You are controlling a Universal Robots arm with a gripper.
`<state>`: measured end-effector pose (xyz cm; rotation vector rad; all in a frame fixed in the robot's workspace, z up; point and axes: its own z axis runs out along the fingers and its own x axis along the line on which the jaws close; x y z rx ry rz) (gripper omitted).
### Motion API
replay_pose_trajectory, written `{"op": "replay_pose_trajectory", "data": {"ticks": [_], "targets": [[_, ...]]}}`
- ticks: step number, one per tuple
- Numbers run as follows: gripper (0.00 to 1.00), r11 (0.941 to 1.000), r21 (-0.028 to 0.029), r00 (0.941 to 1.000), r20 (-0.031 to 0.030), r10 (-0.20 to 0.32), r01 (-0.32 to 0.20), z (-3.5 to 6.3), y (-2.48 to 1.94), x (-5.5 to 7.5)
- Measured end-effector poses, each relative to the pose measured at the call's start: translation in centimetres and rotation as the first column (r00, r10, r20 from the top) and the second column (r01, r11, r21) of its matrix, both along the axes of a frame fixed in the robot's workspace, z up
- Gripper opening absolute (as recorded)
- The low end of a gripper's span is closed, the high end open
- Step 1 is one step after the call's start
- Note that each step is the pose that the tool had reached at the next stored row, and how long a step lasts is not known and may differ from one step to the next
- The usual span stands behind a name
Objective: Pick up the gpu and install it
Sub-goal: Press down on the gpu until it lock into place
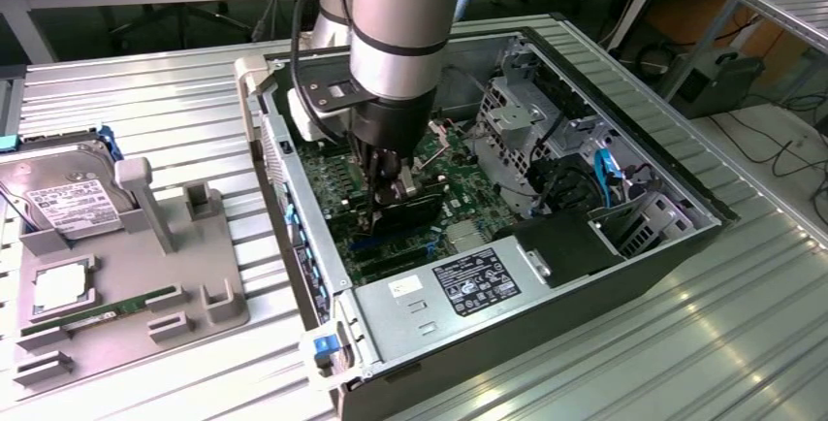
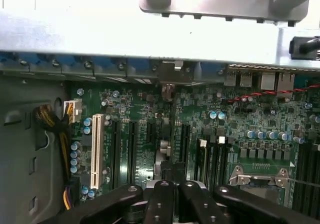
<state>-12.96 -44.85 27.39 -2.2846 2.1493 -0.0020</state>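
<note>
Ribbed metal tabletop point(image 1: 155, 101); end effector point(image 1: 384, 200) pinching thin dark gpu card point(image 1: 411, 210) inside open pc case point(image 1: 608, 275), approx. over green motherboard point(image 2: 150, 129), not yet seated.

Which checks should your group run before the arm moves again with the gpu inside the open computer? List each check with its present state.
1. Computer case open, motherboard exposed: ok.
2. gpu gripped by the end effector: ok.
3. gpu held over the motherboard, inside the case: ok.
4. Hard drive and memory stick lie on the grey tray, outside the case: ok.
5. Card edge seated in a slot: cannot tell.
6. Bracket lined up with the case's rear wall: cannot tell.
</note>
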Motion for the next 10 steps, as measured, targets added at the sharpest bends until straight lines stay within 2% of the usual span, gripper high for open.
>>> {"op": "replay_pose_trajectory", "data": {"ticks": [3,5,6,10], "targets": [[0.11,1.0,-0.0001,1.0,-0.0002,0.0,0.0,-0.63,0.0,-0.1],[0.11,1.0,0.0007,1.0,0.0001,0.0,0.0,-0.53,0.03,-0.1],[0.11,1.0,0.0036,1.0,0.0017,0.0,0.0,-0.22,0.05,-0.1],[0.11,1.0,0.0016,1.0,0.0008,0.0,0.0,1.73,0.02,0.0]]}}
